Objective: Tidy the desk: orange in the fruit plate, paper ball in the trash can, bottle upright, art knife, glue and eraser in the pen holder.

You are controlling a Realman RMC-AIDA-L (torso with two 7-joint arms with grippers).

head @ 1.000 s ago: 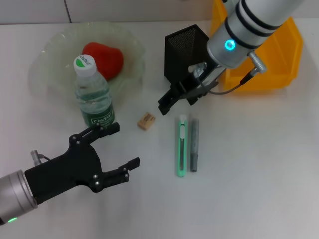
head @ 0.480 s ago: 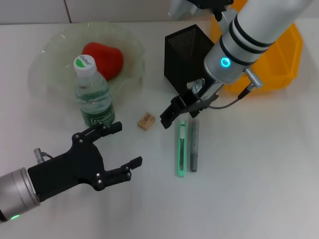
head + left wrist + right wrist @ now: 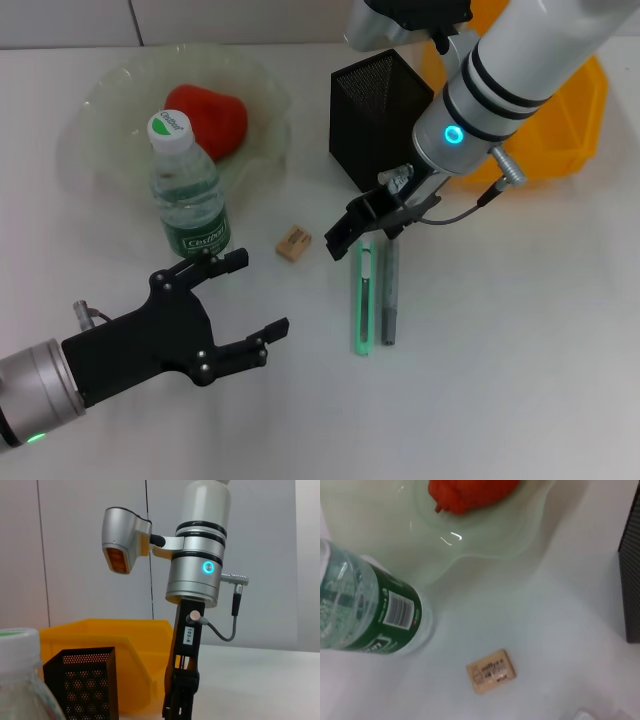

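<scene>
A green art knife [image 3: 362, 296] and a grey glue stick [image 3: 389, 292] lie side by side on the white desk, with a tan eraser [image 3: 293, 243] to their left. My right gripper [image 3: 362, 232] is open and hovers just above the far ends of the knife and glue, in front of the black mesh pen holder [image 3: 378, 112]. The bottle [image 3: 188, 190] stands upright beside the glass fruit plate [image 3: 110, 100], which holds a red-orange fruit [image 3: 207, 118]. My left gripper [image 3: 246, 298] is open and empty near the front, below the bottle. No paper ball is in view.
A yellow bin [image 3: 565, 110] stands at the back right behind the pen holder. The right wrist view shows the eraser [image 3: 491, 670], the bottle [image 3: 367, 615] and the plate [image 3: 485, 540]. The left wrist view shows my right arm [image 3: 194, 580].
My right gripper has come down and toward the front, from beside the pen holder to over the far ends of the knife and glue. My left gripper has drifted slightly forward.
</scene>
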